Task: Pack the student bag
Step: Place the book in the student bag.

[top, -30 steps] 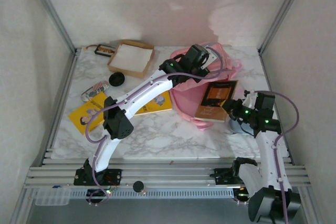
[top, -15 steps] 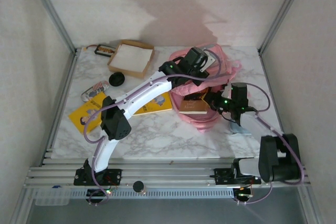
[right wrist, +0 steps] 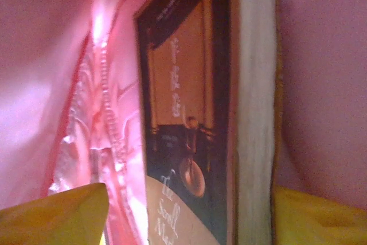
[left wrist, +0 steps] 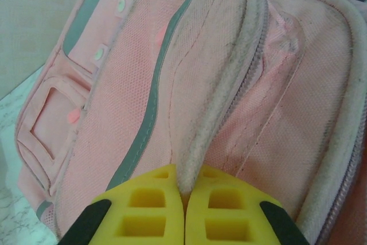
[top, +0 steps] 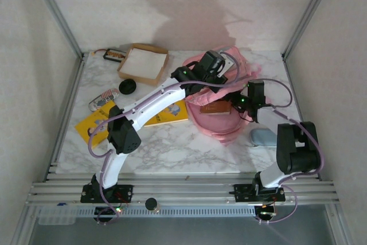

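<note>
At upper left lie a box (top: 143, 64), a black disc (top: 127, 87) and a yellow book (top: 172, 114), which the left arm crosses. The bag (top: 225, 130) sits centre-right. The left gripper (top: 217, 66) pinches the bag's rim. The right gripper (top: 237, 105), reaching in from the right, lets go of a brown book (top: 217, 109) inside.

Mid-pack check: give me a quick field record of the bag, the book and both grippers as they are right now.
bag: large soft pink fabric backpack, mouth open, right of table centre
left gripper: jaws shut on the backpack's padded opening edge
right gripper: jaws opening around a dark-covered book with an orange panel
book position: inside the backpack's mouth
outside bag: yellow book under the left arm; brown cardboard box at the far left
</note>
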Motion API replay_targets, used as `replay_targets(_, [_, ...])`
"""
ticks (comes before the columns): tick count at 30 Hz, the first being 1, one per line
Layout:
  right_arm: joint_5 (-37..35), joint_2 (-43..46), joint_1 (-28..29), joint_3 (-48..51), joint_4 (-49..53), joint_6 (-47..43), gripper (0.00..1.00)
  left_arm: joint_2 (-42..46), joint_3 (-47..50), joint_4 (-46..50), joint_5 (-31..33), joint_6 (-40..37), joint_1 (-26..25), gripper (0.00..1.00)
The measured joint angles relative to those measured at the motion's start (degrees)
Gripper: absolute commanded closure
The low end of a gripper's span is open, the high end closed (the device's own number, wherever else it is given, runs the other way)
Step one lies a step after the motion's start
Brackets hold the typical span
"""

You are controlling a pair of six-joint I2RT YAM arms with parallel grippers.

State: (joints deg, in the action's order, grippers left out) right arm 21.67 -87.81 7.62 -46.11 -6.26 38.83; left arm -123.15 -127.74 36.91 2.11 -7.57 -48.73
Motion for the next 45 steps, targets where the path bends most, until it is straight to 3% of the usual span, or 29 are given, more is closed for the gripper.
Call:
replay_targets(6, [-5.81, 13.18, 0.92, 3.04, 10.21, -2.21, 0.17, 0.04, 0.76, -1.11, -1.4, 1.16, 0.26, 1.0])
replay_targets(12, [-6.93, 20.55, 5.14, 8.09, 13.81, -1.25, 0.29, 0.04, 0.85, -1.14, -3.15, 1.9, 0.48, 1.0])
replay_targets(18, [-6.6, 15.39, 11.3, 11.52, 10.99, 2.86, 0.43, 0.04, 0.85, -1.11, -4.11, 2.1, 0.52, 1.0])
replay_targets(23, [-7.54, 8.04, 14.84, 10.91, 6.45, 5.77, 0.61, 0.04, 0.85, -1.07, -4.98, 2.03, 0.57, 1.0])
replay_targets(28, [-13.84, 4.04, 14.71, 6.25, 6.12, 6.86, 0.63, 0.04, 0.85, -0.48, -7.67, 1.57, 0.85, 1.0])
replay_targets(36, [-19.91, -1.42, 12.07, 1.33, -2.67, 5.75, 0.63, 0.04, 0.85, -0.87, -8.57, 1.09, 1.11, 1.0])
replay_targets(41, [-20.5, -2.73, 11.15, 1.42, -6.08, 4.68, 0.57, 0.04, 0.85, -1.07, -8.52, 0.96, 1.11, 1.0])
replay_targets(45, [-20.06, -0.35, 11.17, 5.77, -8.09, 5.33, 0.61, 0.07, 0.85, -0.76, -8.57, 0.92, 1.07, 1.0])
